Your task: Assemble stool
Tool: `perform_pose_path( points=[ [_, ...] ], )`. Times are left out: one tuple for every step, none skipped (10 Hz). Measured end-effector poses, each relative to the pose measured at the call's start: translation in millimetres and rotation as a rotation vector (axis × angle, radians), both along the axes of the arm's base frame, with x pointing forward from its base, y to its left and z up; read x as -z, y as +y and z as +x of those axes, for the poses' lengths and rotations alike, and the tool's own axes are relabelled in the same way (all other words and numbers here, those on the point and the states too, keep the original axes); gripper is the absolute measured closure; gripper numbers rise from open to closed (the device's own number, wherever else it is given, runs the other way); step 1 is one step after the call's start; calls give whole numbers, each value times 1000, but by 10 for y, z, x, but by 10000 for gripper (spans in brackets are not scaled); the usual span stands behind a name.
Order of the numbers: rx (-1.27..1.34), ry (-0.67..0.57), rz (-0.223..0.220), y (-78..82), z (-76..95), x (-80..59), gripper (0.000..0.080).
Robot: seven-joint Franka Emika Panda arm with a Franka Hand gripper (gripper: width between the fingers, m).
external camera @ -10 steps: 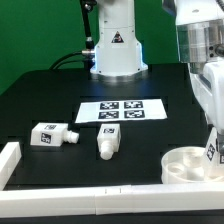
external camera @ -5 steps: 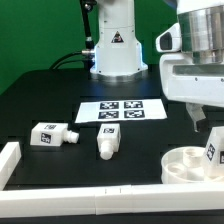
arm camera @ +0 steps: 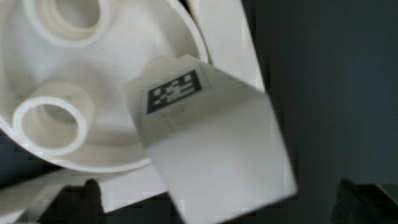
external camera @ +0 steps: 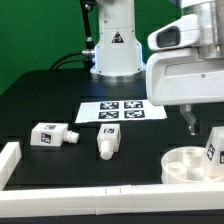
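Observation:
The round white seat disc (external camera: 186, 163) lies at the exterior view's lower right. One tagged leg (external camera: 211, 150) stands upright in it at its right side. In the wrist view the seat (arm camera: 80, 70) and that leg (arm camera: 205, 125) fill the frame. My gripper (external camera: 192, 122) hangs above and slightly left of the standing leg, open and empty. In the wrist view the gripper (arm camera: 217, 203) has its dark fingertips (arm camera: 71, 200) wide apart, clear of the leg's sides. Two loose legs lie on the black table, one at the left (external camera: 52, 134) and one near the middle (external camera: 107, 143).
The marker board (external camera: 121, 111) lies flat behind the loose legs. White border rails run along the table's left (external camera: 9, 160) and front (external camera: 100, 200) edges. The arm's base (external camera: 113, 50) stands at the back.
My gripper has let go of the standing leg, risen off it and shifted toward the exterior view's left. The leg stays upright in the seat.

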State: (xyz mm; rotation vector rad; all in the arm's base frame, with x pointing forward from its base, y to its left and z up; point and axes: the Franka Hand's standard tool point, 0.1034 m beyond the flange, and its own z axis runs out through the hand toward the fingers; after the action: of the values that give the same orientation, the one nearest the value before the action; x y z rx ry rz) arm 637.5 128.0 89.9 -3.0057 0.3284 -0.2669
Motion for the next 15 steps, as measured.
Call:
perform_pose_path(
  points=[
    [-52,-3,-9,53,-40,33,151],
    [-110,-8,-24,19,-31,31,151],
    [-141,-11,-31,7,-29,32,151],
    [-228,-17,-56,-4,-28,34,151],
    [-366,-27,-98,-4,-23,25,151],
    [-597,-46,-164,48,-9,-16,151],
    [-804,-18,-207,56,-44,-12,151],
    [-941,15,-237,81,-77,36,151],
    [-950,3,-243,53,-48,28,151],
    [-1028,2,-263,18,-40,30,151],
    [-1093,2,-280,-3,-37,32,151],
    [-1150,3,-294,-19,-35,34,151],
    [-1310,32,-336,-34,-3,50,151],
    [-1446,67,-370,-41,33,94,151],
    [-1537,109,-386,-30,52,183,151]
  ],
)
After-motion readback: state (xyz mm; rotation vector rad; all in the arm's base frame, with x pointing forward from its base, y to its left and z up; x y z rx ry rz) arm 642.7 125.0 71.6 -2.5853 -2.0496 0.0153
